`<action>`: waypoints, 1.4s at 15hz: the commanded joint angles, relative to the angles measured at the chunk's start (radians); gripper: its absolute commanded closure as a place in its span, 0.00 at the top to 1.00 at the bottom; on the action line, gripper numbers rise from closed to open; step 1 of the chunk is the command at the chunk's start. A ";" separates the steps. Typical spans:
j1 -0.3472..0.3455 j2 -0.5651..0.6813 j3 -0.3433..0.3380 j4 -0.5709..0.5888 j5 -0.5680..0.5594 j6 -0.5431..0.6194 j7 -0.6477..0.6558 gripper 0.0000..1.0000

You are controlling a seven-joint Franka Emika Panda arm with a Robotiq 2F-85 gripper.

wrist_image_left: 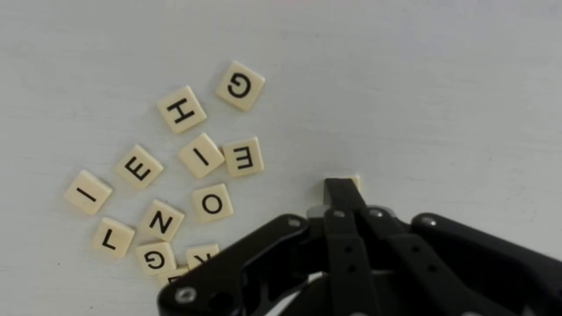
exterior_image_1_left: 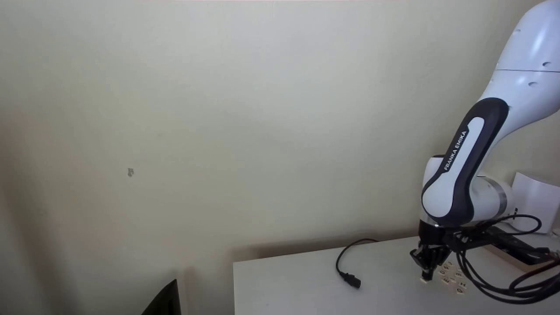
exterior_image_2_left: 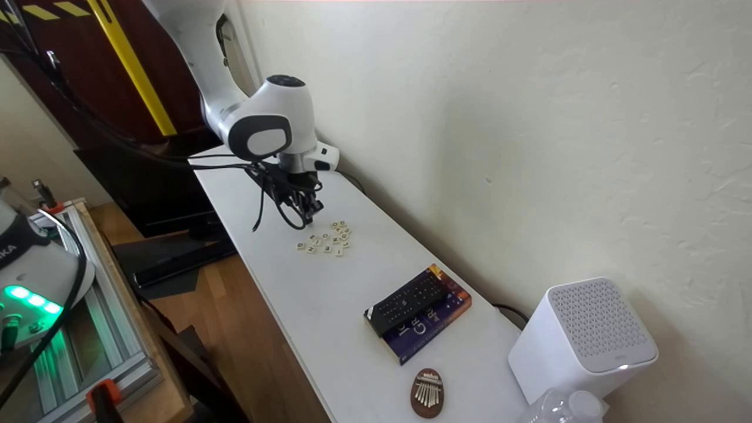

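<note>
Apparently working at a lone tile (wrist_image_left: 356, 181), right of the O tile (wrist_image_left: 212, 203) in the wrist view.
Pointing the closed gripper (wrist_image_left: 342, 186) down over it; probably calling next for light, steady contact.

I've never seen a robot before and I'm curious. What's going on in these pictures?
The white arm is a robot, and its gripper works a bit like pinching fingers. Two pictures come from cameras outside the robot; the close-up comes from a camera on its wrist. On the white table lie letter tiles, a book with a black remote control on it, a brown thumb piano and a black cord. The gripper looks shut, its tips right at one more tile. It hides most of that tile, so I can't tell whether it's held.
</note>
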 commanded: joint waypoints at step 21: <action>0.190 -0.087 -0.234 -0.134 -0.086 0.096 -0.054 0.00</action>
